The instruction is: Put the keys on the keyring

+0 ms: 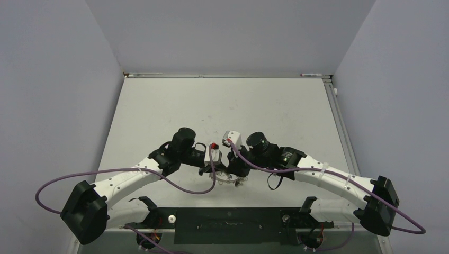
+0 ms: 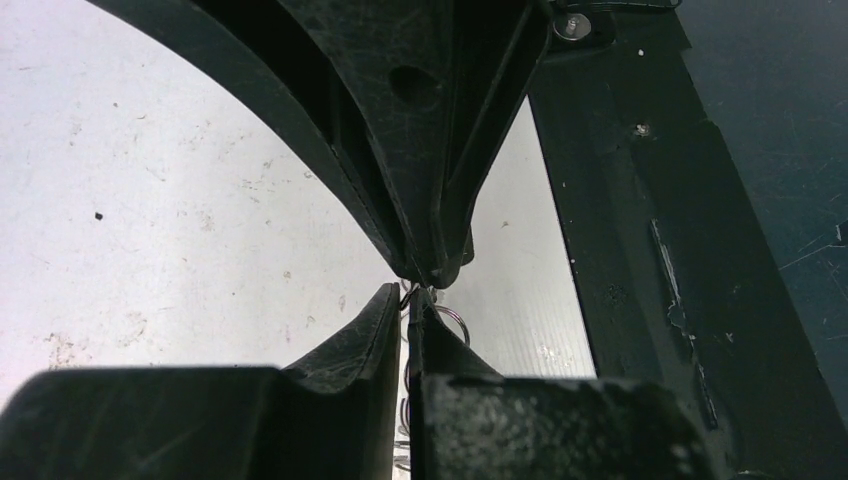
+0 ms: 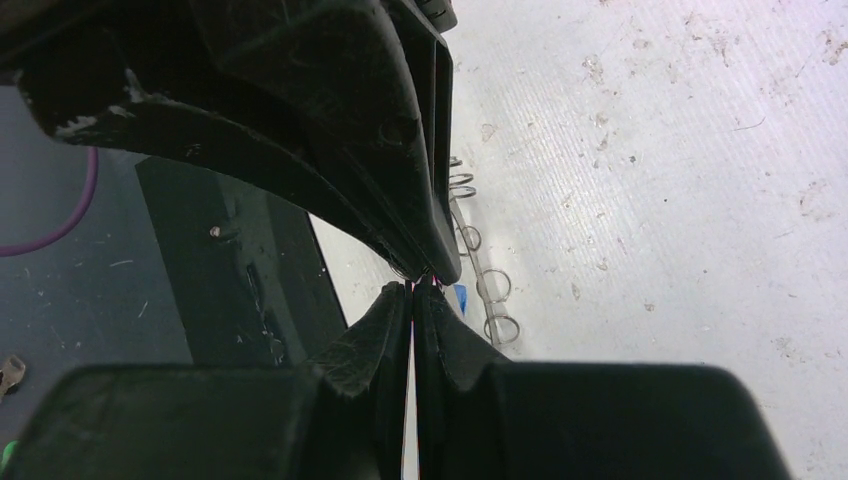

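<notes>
The keyring (image 1: 229, 179) hangs above the white table near its front edge, at the two meeting grippers. In the left wrist view my left gripper (image 2: 411, 296) is shut, with a thin wire loop (image 2: 455, 322) of the keyring pinched at its tips. My right gripper (image 2: 436, 268) comes in from above, tip to tip with it. In the right wrist view my right gripper (image 3: 420, 288) is shut; whether it pinches anything is hidden. A small blue piece, the blue key's head (image 3: 459, 298), shows just beside its right finger, against the keyring's edge with its loops (image 3: 487, 285). The black key is hidden.
A black mounting plate (image 1: 227, 218) runs along the table's near edge, close in front of both grippers (image 2: 640, 250) (image 3: 230, 270). Purple cables (image 1: 180, 182) hang from both arms. White table surface (image 1: 222, 106) stretches away to the far wall.
</notes>
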Tool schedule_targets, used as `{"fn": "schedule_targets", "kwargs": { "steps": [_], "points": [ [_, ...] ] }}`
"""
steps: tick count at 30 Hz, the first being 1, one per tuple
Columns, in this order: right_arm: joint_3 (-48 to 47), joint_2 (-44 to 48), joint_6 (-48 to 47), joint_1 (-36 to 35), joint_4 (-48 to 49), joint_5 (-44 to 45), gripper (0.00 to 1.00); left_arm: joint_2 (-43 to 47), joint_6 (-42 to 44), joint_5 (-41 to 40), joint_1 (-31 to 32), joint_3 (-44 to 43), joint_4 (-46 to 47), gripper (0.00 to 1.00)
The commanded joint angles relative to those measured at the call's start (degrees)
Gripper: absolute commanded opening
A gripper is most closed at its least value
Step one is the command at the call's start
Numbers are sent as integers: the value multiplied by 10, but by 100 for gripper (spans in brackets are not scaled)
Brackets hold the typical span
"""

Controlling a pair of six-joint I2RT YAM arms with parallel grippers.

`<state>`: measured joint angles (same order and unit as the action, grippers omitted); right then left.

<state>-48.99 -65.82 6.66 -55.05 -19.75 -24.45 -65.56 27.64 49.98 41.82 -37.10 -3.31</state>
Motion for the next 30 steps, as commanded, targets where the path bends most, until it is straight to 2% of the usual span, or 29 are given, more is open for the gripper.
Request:
{"fn": "schedule_targets", "kwargs": {
  "steps": [1,13,14,17,19,23,25,30],
  "points": [
    [-1,24,-5,5,42,-11,5,-2,-11,28,-3,-10,24,0],
    [1,49,4,6,59,32,7,40,-154,43,-26,10,152,0],
    [-2,50,5,8,60,34,10,44,-167,45,-27,12,161,0],
    [-16,52,6,10,62,43,31,54,-193,38,-28,16,181,0],
    [-28,57,6,10,65,55,41,60,-213,28,-29,20,197,0],
    [-48,88,-3,11,79,108,45,78,-268,-2,-40,30,251,0],
    [-42,117,-13,11,101,123,47,89,-322,-19,-51,38,290,0],
    [-21,177,-46,11,153,95,53,105,-436,-34,-81,60,388,0]
  ]
}}
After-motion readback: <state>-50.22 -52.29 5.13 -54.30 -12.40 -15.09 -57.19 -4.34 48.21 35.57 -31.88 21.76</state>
